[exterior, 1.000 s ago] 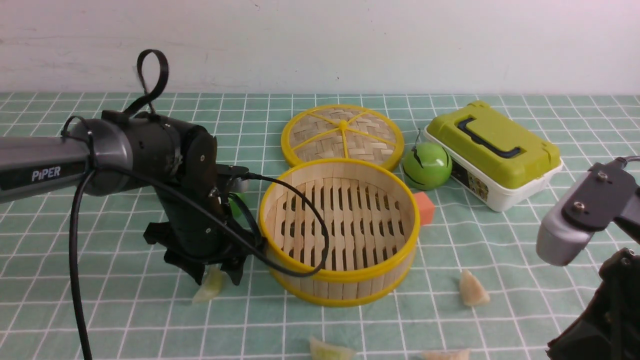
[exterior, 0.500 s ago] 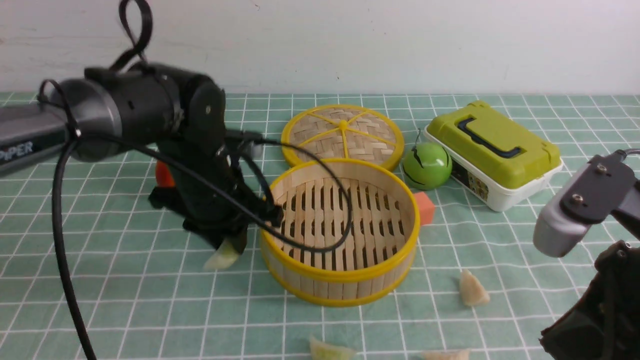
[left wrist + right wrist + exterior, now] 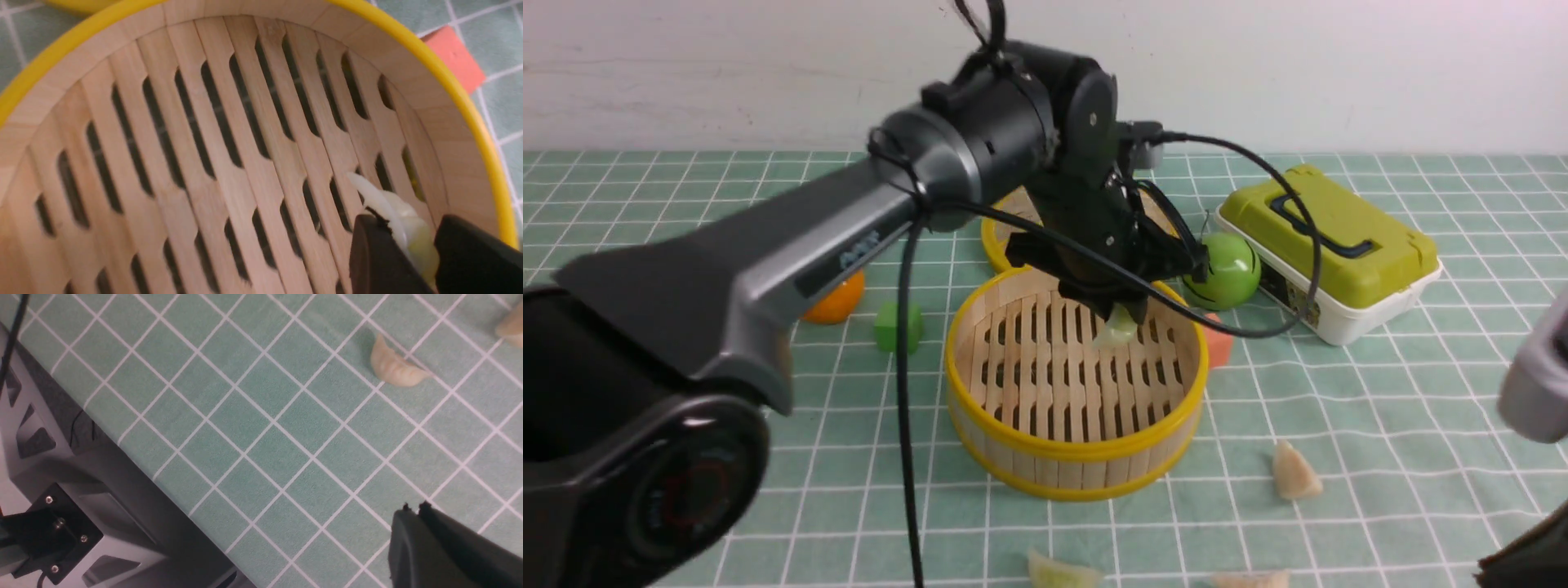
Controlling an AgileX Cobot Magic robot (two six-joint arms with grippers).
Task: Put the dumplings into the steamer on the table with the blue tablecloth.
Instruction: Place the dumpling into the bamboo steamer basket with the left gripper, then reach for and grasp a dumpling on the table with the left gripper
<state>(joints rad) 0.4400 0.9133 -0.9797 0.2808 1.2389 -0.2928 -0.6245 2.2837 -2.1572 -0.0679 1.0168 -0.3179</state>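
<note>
The table (image 3: 1339,425), under a pale teal tablecloth (image 3: 686,188) gridded with thin white lines, carries the round bamboo steamer (image 3: 1086,469): pale wood wall, yellow rims, a slatted base with nothing lying on it. My left hand (image 3: 1121,314) hangs over the basket's far half, grasping one pale green dumpling (image 3: 392,208). It is a glossy crescent whose thin edge pokes out between the black fingers (image 3: 376,261), just above the slats and near the inner wall. My right hand (image 3: 414,508) is clenched on nothing, poised over bare cloth near the table's front edge.

Three more dumplings lie on the cloth outside the steamer: a cream one (image 3: 1294,474) off its right front, another cream one (image 3: 1250,580) and a green one (image 3: 1062,572) at the very front.

As I judge it, this is the drop of the first of four. The next move calls for parting the jaws low over the slats, so the smooth, light piece settles instead of bouncing, then lifting clear of the wall.
</note>
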